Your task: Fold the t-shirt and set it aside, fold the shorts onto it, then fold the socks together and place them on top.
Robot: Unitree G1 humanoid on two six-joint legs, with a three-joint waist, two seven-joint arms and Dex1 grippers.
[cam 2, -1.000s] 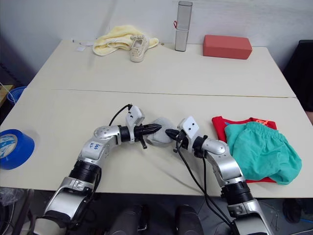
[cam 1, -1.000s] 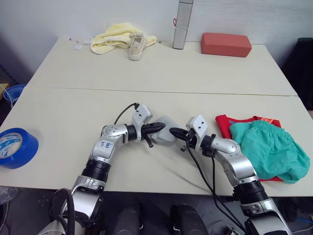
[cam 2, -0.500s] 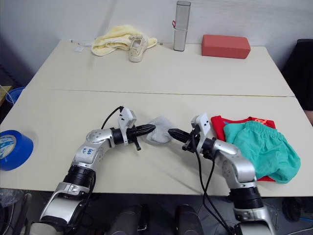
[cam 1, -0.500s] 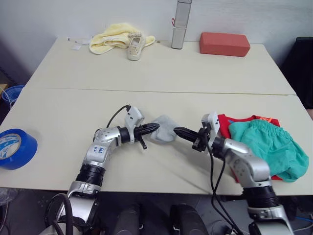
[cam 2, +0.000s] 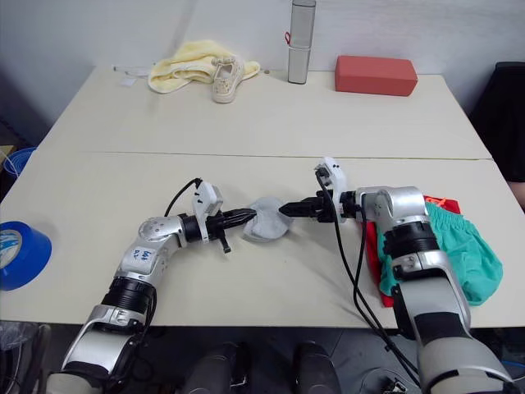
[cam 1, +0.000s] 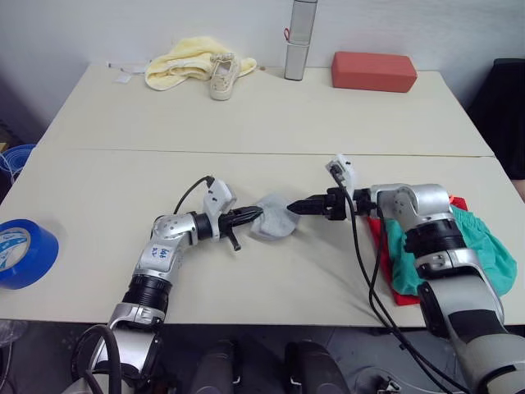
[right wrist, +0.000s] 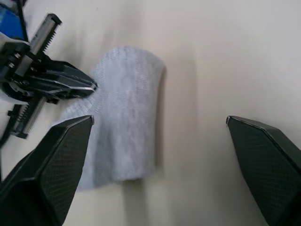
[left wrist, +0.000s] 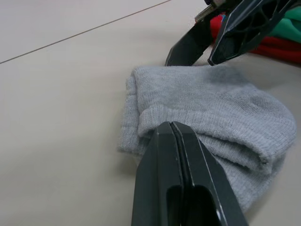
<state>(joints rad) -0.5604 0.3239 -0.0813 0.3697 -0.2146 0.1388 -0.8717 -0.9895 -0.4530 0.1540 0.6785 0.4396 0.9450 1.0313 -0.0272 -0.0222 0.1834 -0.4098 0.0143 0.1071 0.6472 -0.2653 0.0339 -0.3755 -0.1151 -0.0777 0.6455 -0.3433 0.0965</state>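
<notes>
While the left gripper pinches the near edge of the socks with its fingers pressed flat together on the knit, we log the right gripper with its fingers spread wide and empty, tips just beside the far edge of the same grey bundle.

Item: socks. Folded grey pair, lying on the table between the two grippers, in the middle of the near half.

Item: shorts. Teal, lying on the t-shirt, red, at the robot's right; the right arm crosses over part of the pile.

Item: risks, as we judge them.
- The left hold takes only the edge of the fold; a lift from there may let the lower layers sag and the pair come apart.
- The right fingers, if closed too far out, may catch one layer alone or slide off, pushing the bundle along the table.
- The carry to the pile runs past the right arm; a trailing sock or cable may drag the shorts askew.
</notes>
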